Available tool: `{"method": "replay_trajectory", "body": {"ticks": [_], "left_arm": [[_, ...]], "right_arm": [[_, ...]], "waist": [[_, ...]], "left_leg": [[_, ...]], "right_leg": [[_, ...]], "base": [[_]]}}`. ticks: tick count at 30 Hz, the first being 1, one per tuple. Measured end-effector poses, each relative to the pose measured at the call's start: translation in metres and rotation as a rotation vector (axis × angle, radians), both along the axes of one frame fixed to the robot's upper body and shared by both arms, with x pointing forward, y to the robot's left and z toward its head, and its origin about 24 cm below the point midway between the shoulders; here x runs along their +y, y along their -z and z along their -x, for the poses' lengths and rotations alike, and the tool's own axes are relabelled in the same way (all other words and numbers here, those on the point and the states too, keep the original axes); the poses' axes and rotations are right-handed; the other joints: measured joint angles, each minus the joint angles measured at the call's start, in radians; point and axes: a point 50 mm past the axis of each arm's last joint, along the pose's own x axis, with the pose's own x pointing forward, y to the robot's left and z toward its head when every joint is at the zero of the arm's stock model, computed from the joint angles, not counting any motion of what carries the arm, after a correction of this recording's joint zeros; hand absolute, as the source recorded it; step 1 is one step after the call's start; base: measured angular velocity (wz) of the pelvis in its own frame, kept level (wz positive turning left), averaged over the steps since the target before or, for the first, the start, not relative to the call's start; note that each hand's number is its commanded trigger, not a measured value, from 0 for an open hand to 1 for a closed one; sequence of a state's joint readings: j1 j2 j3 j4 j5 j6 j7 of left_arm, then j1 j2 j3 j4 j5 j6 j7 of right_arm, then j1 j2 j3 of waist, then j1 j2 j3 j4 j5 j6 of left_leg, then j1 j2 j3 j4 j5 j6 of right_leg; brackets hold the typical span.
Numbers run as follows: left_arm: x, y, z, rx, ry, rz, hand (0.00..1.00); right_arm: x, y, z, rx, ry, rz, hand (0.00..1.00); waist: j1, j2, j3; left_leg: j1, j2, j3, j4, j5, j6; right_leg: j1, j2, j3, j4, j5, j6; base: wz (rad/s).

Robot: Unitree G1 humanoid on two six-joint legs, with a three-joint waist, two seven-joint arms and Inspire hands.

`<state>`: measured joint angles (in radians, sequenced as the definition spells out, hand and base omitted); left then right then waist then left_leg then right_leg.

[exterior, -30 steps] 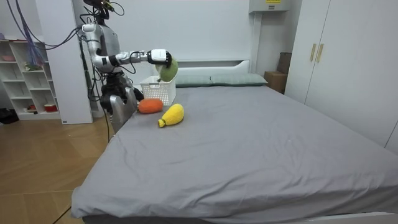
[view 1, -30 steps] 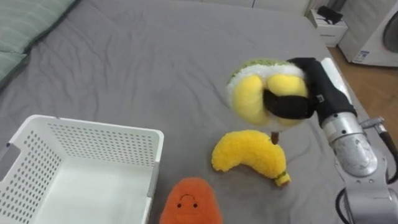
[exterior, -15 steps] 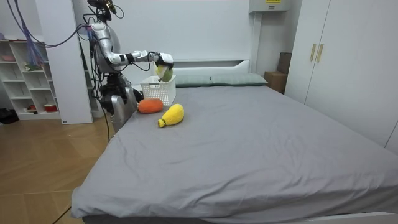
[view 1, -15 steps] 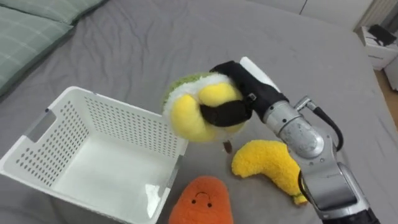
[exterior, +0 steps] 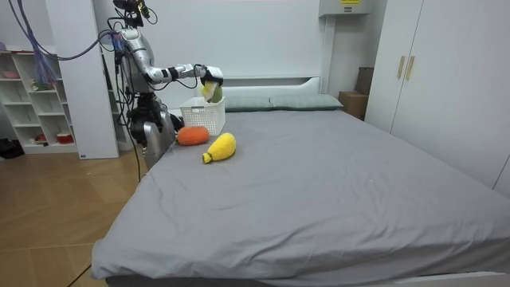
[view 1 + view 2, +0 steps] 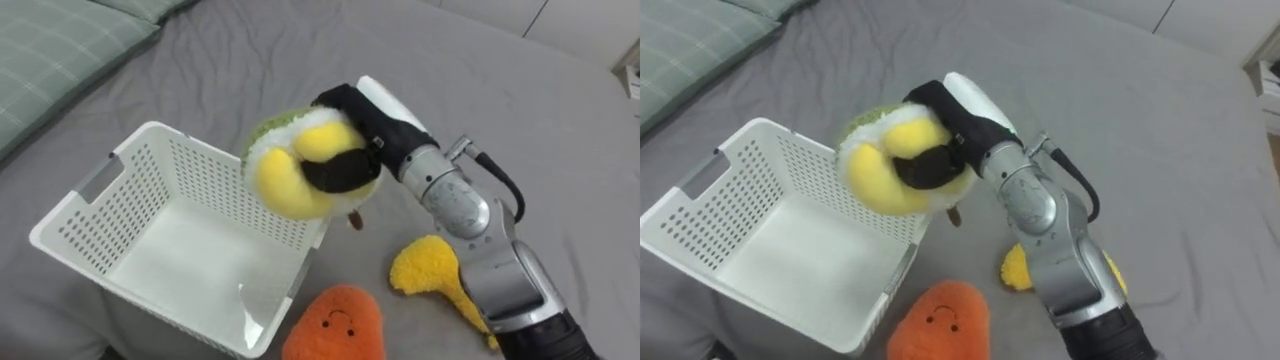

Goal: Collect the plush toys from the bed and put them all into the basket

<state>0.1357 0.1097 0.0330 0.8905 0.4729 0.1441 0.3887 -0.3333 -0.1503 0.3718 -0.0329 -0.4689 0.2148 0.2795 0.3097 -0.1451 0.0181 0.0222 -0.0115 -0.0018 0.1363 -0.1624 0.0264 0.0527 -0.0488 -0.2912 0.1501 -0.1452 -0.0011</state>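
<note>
Fingers of right hand curled tight round plush, held at basket's rim, still mostly outside it. Risk: let go here and plush clips rim, tumbling back onto bed toward banana and carrot below fingers.

In the eye views, a pale green checked pillow lies at 10 o'clock, running out past the frame's corner.

In the room view, a white open shelf unit stands at 9 o'clock with small items on its shelves, and a tall white panel stands just beside it. A wooden floor spreads across 8 o'clock. White wardrobe doors fill 3 o'clock, with two slim gold handles side by side. At 1 o'clock, two green pillows lie against a low white headboard. A brown bedside cabinet sits at 2 o'clock, between the pillows and the wardrobe. A white box is mounted on the wall above it.
</note>
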Motion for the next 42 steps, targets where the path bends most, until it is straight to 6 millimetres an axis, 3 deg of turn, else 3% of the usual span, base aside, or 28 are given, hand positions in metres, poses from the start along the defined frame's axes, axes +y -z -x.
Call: {"method": "replay_trajectory", "body": {"ticks": [13,29,38,42], "left_arm": [[0.0,-0.002,-0.006,-0.015,0.003,-0.001,0.0],[0.002,-0.003,-0.008,-0.017,0.009,-0.004,0.0],[0.002,-0.002,-0.008,-0.011,0.009,0.003,0.0],[0.001,0.002,-0.001,0.022,0.001,0.007,0.0]], "right_arm": [[0.012,0.004,0.001,0.015,-0.043,0.02,0.0],[0.014,0.008,-0.002,0.02,-0.02,0.011,0.0],[0.014,0.006,-0.002,0.013,-0.03,-0.007,0.0],[0.01,0.004,-0.003,0.005,-0.008,-0.058,0.0]], "waist": [[0.051,-0.01,0.0069],[0.047,-0.011,0.0122],[0.044,0.007,0.0129],[0.037,0.022,0.0072]], "left_leg": [[-0.025,-0.006,-0.035,0.016,0.006,0.0],[-0.029,-0.009,-0.042,0.02,0.006,0.001],[-0.029,-0.01,-0.042,0.021,0.006,0.001],[-0.027,-0.016,-0.04,0.027,0.007,0.002]], "right_leg": [[0.0,-0.007,-0.044,0.0,0.0,0.0],[0.0,-0.009,-0.055,0.0,0.001,0.002],[-0.001,-0.009,-0.055,-0.001,0.001,0.002],[0.0,-0.009,-0.052,-0.001,0.001,0.002]], "base": [[0.09],[0.01],[0.0],[0.0]]}}
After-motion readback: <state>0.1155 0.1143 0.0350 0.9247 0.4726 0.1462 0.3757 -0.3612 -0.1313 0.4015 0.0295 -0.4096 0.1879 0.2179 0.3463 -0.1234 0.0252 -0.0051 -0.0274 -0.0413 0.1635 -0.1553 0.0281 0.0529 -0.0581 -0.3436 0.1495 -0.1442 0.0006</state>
